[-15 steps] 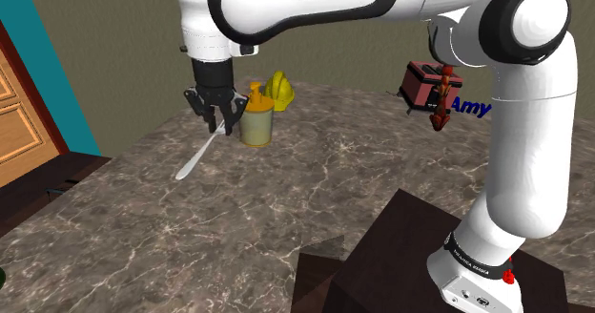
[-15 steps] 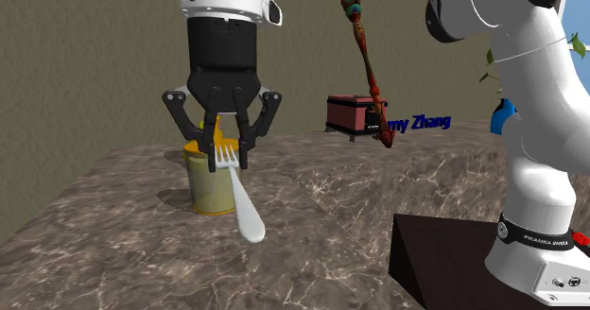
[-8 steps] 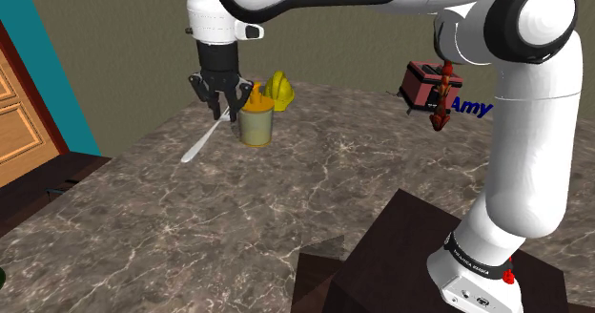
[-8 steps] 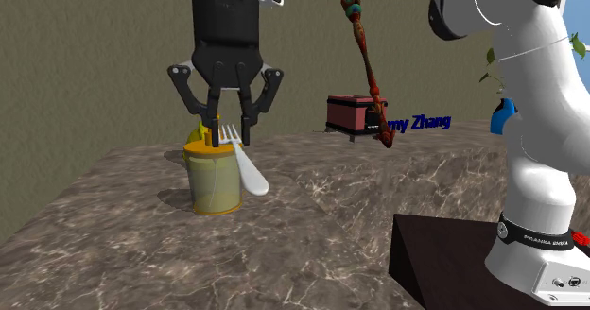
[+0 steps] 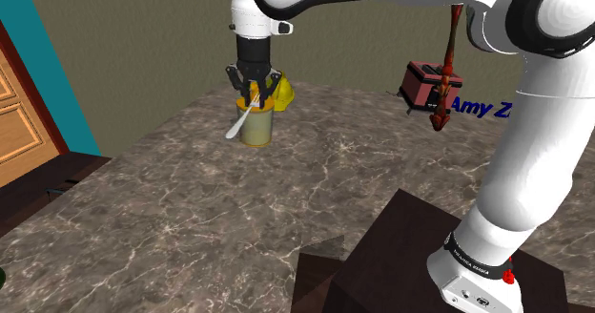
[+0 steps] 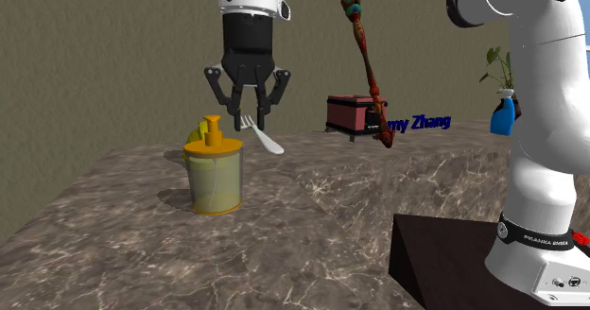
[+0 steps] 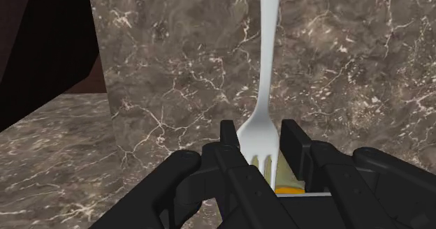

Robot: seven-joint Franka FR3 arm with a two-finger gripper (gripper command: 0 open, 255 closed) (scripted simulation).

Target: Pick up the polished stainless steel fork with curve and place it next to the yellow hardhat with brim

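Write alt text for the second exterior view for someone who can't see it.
The robot's black hand holds a pale fork by its tines, in the air over a marbled tabletop. Below, toward the view's left, stands an orange-lidded container with a yellow hardhat behind it.

In the shoulder view, the gripper (image 5: pixel 254 95) and the yellowish lidded cup (image 5: pixel 255 127) covered much of the yellow hardhat (image 5: pixel 284 93). The arm hid the end of the blue lettering (image 5: pixel 472 108). In the wrist view, the picture's edge cut off the handle end of the fork (image 7: pixel 267 74).
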